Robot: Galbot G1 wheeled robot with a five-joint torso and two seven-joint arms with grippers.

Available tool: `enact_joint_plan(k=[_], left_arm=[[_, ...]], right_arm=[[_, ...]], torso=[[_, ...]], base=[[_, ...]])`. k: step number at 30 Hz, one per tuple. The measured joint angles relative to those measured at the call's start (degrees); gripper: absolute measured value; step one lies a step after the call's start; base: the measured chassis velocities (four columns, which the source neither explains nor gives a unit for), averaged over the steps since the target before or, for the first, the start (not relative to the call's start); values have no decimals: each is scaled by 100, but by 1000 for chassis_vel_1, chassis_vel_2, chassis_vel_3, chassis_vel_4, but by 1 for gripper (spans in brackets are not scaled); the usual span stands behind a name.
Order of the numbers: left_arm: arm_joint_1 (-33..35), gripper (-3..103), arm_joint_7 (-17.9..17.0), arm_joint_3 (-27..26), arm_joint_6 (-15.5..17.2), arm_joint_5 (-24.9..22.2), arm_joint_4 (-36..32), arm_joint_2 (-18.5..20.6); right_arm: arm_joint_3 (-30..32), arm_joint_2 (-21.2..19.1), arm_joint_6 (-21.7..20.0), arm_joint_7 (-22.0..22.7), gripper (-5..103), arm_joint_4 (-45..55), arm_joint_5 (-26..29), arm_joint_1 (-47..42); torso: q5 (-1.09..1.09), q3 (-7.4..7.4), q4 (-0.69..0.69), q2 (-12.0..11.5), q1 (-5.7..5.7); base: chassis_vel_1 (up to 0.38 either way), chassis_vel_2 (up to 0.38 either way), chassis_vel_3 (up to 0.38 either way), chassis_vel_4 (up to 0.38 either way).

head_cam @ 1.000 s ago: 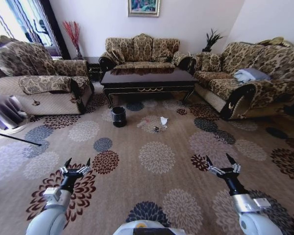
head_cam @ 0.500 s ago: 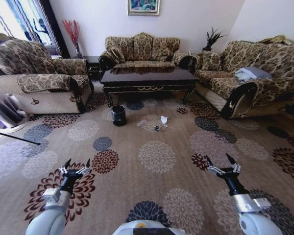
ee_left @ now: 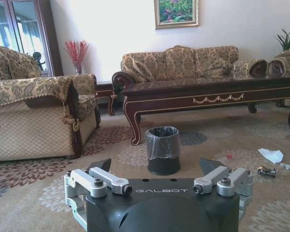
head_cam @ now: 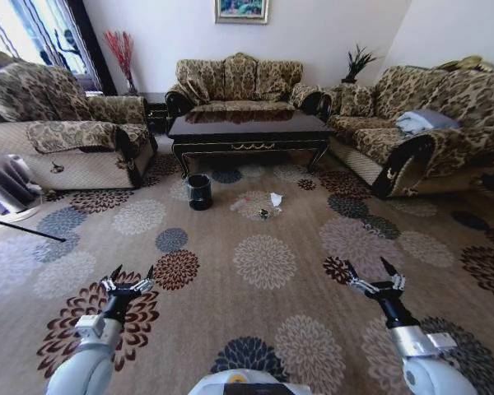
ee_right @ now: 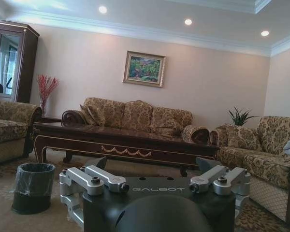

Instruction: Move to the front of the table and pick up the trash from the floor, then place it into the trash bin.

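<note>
The left claw (head_cam: 131, 272) and right claw (head_cam: 371, 269) hung low over the floor (head_cam: 263, 263), both spread wide and holding nothing. Well ahead, the trash (head_cam: 267, 204) lay scattered on the carpet just right of the trash bin (head_cam: 199, 192), before the dark surface (head_cam: 249, 130).

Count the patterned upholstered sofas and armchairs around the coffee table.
3: patterned gold-brown sofa behind the glossy dark coffee table, armchair on its left, sofa on its right. More could sit outside the frame.
</note>
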Motion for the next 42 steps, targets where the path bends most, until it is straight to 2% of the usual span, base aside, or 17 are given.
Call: enact_joint_plan(k=[15,21,42], left_arm=[[12,100,-11,-33,24,-22,-1,12],[-13,100,-60,-23,166,-140,-89,23],[3,100,-66,-15,149,-37,-102,37]], right_arm=[[-60,-7,-23,-1,100,-4,-20,57],[-62,-3,-25,-2,100,-42,-23,57],[-80,7,-3,-7,100,-134,-83,63]], torso=[[0,-210,0,-332,-120],[0,-313,0,-490,-176],[0,-627,0,-966,-338]], base=[[0,0,0,0],[0,0,0,0],[0,0,0,0]])
